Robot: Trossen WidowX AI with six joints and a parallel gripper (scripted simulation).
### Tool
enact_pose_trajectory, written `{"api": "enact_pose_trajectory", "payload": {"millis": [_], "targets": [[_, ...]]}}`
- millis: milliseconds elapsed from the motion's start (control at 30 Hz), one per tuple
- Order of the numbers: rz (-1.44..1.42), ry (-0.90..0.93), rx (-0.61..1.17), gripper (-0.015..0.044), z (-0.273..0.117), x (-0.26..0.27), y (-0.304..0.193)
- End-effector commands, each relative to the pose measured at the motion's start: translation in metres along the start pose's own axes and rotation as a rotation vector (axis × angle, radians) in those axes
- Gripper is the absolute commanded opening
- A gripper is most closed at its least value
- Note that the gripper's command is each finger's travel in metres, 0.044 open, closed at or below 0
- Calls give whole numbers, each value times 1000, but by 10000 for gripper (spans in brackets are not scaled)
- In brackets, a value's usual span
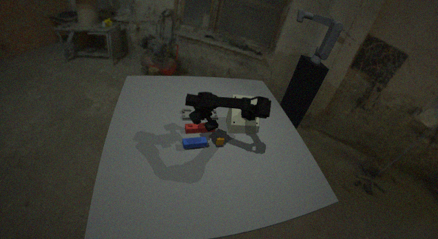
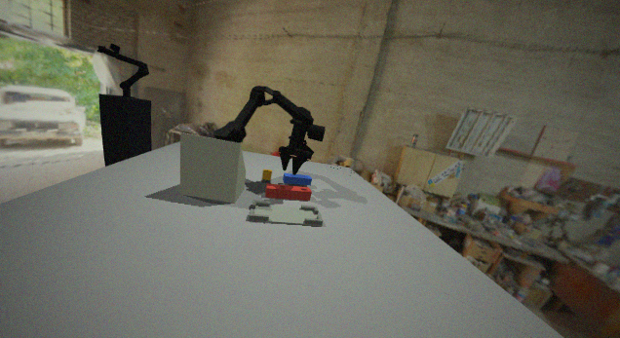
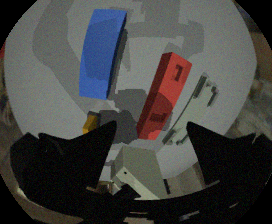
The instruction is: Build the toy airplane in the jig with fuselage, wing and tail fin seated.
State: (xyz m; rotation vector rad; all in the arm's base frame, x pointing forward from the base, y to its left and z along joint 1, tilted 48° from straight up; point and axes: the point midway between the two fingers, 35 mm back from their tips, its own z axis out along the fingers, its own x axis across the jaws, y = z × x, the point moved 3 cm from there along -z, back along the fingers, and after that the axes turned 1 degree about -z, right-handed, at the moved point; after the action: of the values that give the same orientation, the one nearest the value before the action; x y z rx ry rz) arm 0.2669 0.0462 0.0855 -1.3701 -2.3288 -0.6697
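The red fuselage (image 1: 191,129) (image 2: 288,193) (image 3: 162,95) lies on the table between the jig and the wing, its two sockets facing up. The grey jig (image 1: 186,117) (image 2: 258,218) (image 3: 192,108) holds nothing. The blue wing (image 1: 195,143) (image 2: 297,179) (image 3: 101,55) lies on the table on the fuselage's other side. The small orange tail fin (image 1: 220,142) (image 2: 267,174) (image 3: 90,124) stands near one end of the wing. My gripper (image 1: 203,122) (image 2: 290,170) (image 3: 153,125) is open and empty, pointing down above the parts. Part of the fuselage is hidden behind it in the top view.
The pale box (image 1: 244,127) (image 2: 211,169) (image 3: 143,162) carrying my arm's base stands beside the parts, near the fuselage and jig. A black pedestal (image 1: 304,87) (image 2: 127,131) with another arm stands beyond the table edge. My arm's shadow falls across the parts area.
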Motion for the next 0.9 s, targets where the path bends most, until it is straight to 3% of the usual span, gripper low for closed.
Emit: {"api": "enact_pose_trajectory", "payload": {"millis": [0,333,500,867], "targets": [[213,150,-91,440,-15,-40,-14],[285,198,-134,440,-22,-53,-20],[284,199,-135,440,27,-44,-11],[284,200,-135,440,45,-41,-9]]}}
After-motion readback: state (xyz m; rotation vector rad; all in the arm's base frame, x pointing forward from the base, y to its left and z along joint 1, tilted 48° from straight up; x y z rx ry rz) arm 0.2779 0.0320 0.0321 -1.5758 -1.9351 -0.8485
